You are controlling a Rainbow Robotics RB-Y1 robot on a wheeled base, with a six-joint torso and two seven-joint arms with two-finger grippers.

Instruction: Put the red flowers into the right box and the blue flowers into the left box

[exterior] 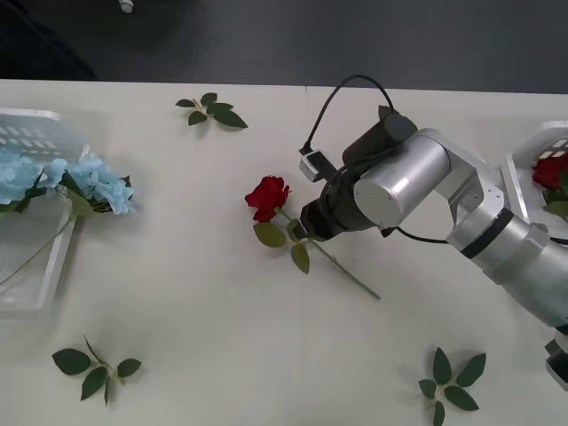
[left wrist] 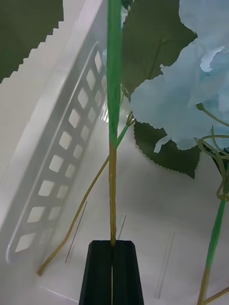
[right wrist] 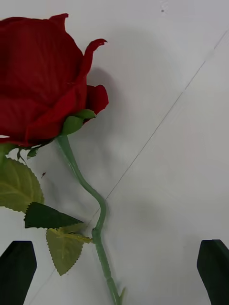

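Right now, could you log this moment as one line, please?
right gripper open over red rose stem | left gripper shut on blue flower stem

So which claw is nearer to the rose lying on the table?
Right. The right claw hangs open over the rose, straddling its stem. The left claw is away at the left box, shut on a blue flower stem.

You see the right box (exterior: 532, 151) cut off at the right edge, the left box (exterior: 35, 133) at the left. The wrist hides the right tool's tips.
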